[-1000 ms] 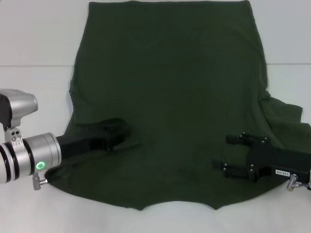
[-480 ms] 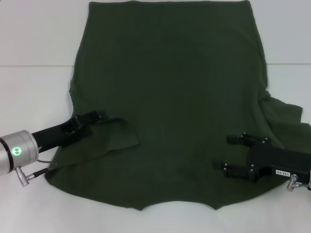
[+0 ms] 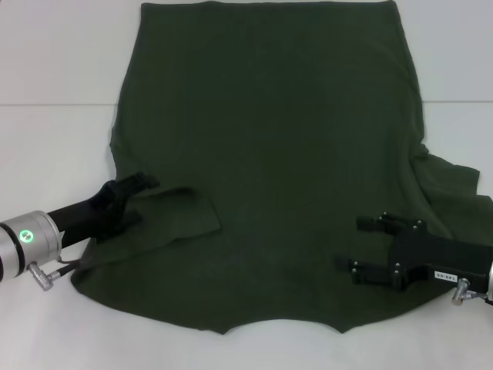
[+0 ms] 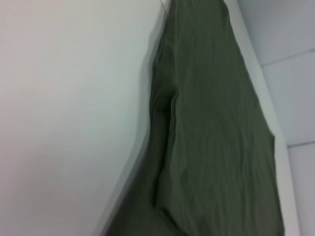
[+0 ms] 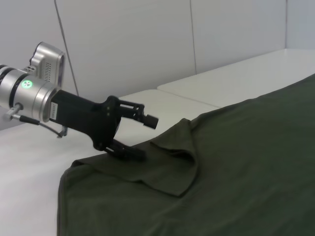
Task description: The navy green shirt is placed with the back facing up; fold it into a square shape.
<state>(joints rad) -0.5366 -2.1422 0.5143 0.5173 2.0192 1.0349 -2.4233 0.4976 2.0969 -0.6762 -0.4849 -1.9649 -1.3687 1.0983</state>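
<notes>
The navy green shirt (image 3: 269, 154) lies spread flat on the white table, plain side up, much bigger than the grippers. Its left sleeve (image 3: 181, 216) is folded inward as a flap on the body. My left gripper (image 3: 141, 197) stands open at the shirt's left edge, just outside that flap, holding nothing; the right wrist view shows the left gripper (image 5: 139, 136) with its lower finger low over the cloth. My right gripper (image 3: 357, 244) hovers open over the shirt's lower right part. The left wrist view shows only the shirt (image 4: 211, 137) and bare table.
The white table (image 3: 54, 62) surrounds the shirt, with a seam line running across it. The right sleeve (image 3: 454, 185) lies rumpled and spread out beyond the right gripper. The hem reaches the far table edge.
The left gripper has pulled back leftward to the shirt's left edge, leaving the sleeve flap lying folded on the body. The right gripper has barely moved.
</notes>
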